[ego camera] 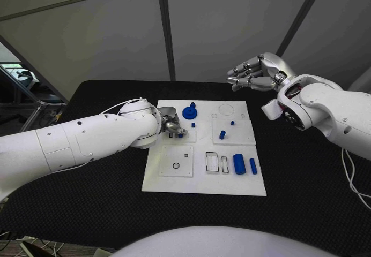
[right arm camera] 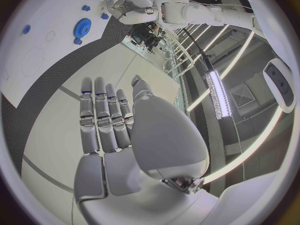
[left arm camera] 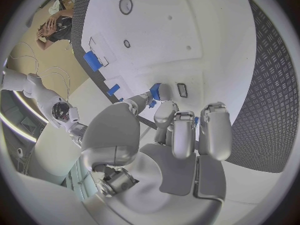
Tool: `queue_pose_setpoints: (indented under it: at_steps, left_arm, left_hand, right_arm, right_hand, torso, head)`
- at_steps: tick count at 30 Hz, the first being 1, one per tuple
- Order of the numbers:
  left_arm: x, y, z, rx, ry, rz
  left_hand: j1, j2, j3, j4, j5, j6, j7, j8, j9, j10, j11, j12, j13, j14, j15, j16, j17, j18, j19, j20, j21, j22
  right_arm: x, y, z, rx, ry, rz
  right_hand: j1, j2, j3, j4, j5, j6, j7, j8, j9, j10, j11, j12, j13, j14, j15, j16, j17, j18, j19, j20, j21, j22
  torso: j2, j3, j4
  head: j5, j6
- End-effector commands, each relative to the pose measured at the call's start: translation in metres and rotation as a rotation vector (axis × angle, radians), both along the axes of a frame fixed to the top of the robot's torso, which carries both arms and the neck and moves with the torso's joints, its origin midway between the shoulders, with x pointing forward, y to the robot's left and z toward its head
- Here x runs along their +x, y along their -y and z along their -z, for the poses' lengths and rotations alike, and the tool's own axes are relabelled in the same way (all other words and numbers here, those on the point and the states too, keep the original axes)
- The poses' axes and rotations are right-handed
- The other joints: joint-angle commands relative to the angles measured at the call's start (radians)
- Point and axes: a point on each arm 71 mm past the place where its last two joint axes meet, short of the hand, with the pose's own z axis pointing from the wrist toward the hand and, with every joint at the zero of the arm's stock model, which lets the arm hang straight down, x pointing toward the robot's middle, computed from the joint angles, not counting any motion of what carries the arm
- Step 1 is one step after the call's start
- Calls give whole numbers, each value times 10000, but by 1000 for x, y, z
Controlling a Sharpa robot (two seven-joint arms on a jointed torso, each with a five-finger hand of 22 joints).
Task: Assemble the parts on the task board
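Observation:
The white task board (ego camera: 202, 182) lies in the middle of the black table. My left hand (ego camera: 171, 127) is low over the board's left middle, and its thumb and a finger pinch a small blue part (left arm camera: 154, 91) just above the board. A blue gear (ego camera: 190, 112) stands right behind that hand. Short blue pegs (ego camera: 222, 134) stand near the board's centre. A blue cylinder (ego camera: 239, 164) and a thin blue bar (ego camera: 253, 166) lie at the front right. My right hand (ego camera: 253, 72) hangs raised beyond the board's back right corner, its fingers (right arm camera: 103, 117) straight and holding nothing.
On the board are a round outline (ego camera: 225, 110) at the back, a small ring (ego camera: 176, 166) on the front left plate, and rectangular slots (ego camera: 212, 161) beside the cylinder. Black table (ego camera: 309, 182) surrounds the board on all sides.

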Motion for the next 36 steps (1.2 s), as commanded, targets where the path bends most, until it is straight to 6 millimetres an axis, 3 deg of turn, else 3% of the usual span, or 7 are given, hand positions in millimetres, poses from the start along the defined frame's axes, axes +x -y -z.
queue_pose_setpoints:
  at_steps: [1, 8, 23, 36]
  left_arm:
    - [0, 0, 1, 17, -103, 8]
    - [1, -1, 1, 14, -68, -62]
    - [0, -4, -2, -112, -16, -150]
    - [8, -5, -30, -833, 319, -341]
  left_hand:
    - [-186, 17, -281, 120, -70, 81, 3, 55, 32, 83, 5, 13, -21, 848, -54, 35, 2067, -187, 64, 21, 9, 696]
    - [-517, 0, -1209, 522, -469, 112, 23, 23, 96, 71, 27, 0, -27, 849, -38, 34, 2070, -181, 52, 32, -31, 690]
    - [-380, 116, -2388, 899, -472, 107, 14, -68, 177, 44, 21, -21, -35, 849, -48, 29, 2072, -175, 52, 23, -74, 710]
    - [-218, 121, -3050, 1111, -467, 59, 34, -131, 222, -45, 38, -127, -156, 848, -38, 24, 2071, -147, -9, 29, -191, 621]
  right_arm:
    - [0, -1, -1, -11, 24, -102]
    - [0, -1, -1, -18, 14, -114]
    - [0, 0, -1, -31, 5, -99]
    - [1, 3, 0, -54, -8, -49]
  right_hand:
    - [-29, 56, -63, 9, 47, -18, 54, -46, 13, -55, 19, 44, -16, -37, 45, -65, -17, 48, 73, 28, -48, -17]
    - [-85, 43, -109, 34, 72, -26, 62, -47, 13, -66, 27, 54, -15, -43, 53, -77, -34, 46, 87, 35, -77, -36]
    - [-175, 34, -182, 73, 180, -39, 68, -47, 13, -87, 36, 76, -13, -52, 65, -97, -64, 46, 110, 47, -133, -72]
    - [-233, 34, -223, 101, 220, -44, 72, -46, 14, -96, 40, 90, -12, -51, 70, -103, -77, 47, 123, 53, -161, -89]
  torso:
    - [2, -5, 8]
    - [-1, -9, 8]
    - [1, -16, 9]
    - [-3, -6, 0]
  head:
    - [-14, -10]
    - [-19, 6]
    - [-13, 16]
    - [-8, 38]
